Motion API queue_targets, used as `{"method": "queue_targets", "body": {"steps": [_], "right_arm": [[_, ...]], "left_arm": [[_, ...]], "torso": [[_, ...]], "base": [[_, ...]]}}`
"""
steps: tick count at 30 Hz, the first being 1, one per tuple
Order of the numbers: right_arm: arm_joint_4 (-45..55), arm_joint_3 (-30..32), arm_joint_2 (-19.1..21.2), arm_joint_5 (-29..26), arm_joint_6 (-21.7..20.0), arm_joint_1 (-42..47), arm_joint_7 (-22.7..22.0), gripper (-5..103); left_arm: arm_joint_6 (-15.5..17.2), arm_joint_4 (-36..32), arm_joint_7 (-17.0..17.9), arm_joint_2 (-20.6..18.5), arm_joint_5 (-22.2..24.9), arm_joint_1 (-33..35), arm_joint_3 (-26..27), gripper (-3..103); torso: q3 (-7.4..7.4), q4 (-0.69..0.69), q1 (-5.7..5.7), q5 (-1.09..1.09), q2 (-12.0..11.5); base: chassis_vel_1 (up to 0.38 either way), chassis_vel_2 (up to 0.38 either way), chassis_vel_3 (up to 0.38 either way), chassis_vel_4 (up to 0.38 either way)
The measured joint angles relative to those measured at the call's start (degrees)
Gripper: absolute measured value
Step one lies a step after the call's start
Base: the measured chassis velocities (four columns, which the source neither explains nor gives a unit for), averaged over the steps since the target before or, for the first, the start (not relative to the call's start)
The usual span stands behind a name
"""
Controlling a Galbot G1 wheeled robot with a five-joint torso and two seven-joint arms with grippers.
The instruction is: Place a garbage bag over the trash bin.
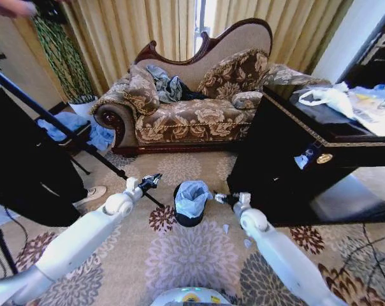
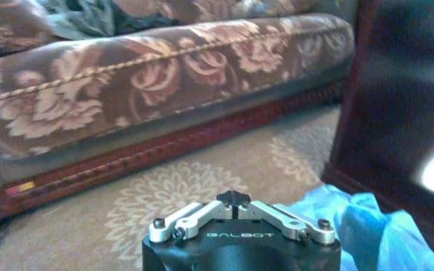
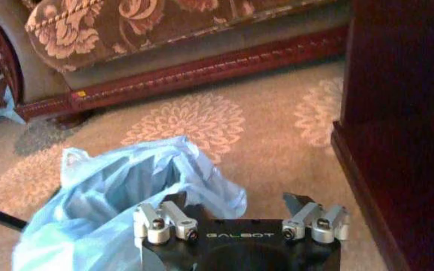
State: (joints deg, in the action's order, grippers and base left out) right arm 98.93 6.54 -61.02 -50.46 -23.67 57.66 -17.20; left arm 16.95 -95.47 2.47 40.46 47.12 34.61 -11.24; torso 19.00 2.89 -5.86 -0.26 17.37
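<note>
Head view: the garbage bag (image 1: pixel 192 196) sits draped in the trash bin (image 1: pixel 188 220) on the carpet; left claw (image 1: pixel 152 181) pinched together, right claw (image 1: pixel 222 198) spread apart (flanking it, likely to tidy the rim).

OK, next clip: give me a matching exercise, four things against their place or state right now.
Things:
1. garbage bag
2. left end effector
3. right end effector
4. trash bin

Place or state:
A. open, at the bag's edge
B. standing on the floral carpet before the sofa
C. shut, empty, off to the bin's side
D. bunched in the mouth of the bin

Pairs: 1-D, 2-C, 3-A, 4-B
</note>
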Motion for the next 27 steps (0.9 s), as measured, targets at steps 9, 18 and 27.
{"method": "queue_targets", "body": {"steps": [9, 18, 27], "right_arm": [[3.69, 5.80, -0.51, 4.02, 0.93, 8.41, 1.79, 73], [5.53, 10.53, -1.04, 8.02, 2.74, 16.25, 4.51, 73], [4.46, 9.81, -1.95, 9.09, 3.63, 15.32, 4.79, 73]], "left_arm": [[2.90, 6.59, -1.84, 4.41, 1.42, -11.77, -15.08, 3], [6.47, 13.18, -2.36, 10.81, 4.63, -15.57, -19.32, 28], [8.66, 12.14, -3.10, 11.49, 2.36, -13.67, -19.57, 61]], "torso": [[0.01, 0.02, -0.01, -0.02, 0.00], [0.01, 0.02, -0.01, -0.02, 0.00], [0.01, -0.01, 0.00, -0.02, 0.00]], "base": [[0.000, 0.000, 0.000, 0.000], [0.000, 0.000, 0.000, 0.000], [0.000, 0.000, 0.000, 0.000]]}}
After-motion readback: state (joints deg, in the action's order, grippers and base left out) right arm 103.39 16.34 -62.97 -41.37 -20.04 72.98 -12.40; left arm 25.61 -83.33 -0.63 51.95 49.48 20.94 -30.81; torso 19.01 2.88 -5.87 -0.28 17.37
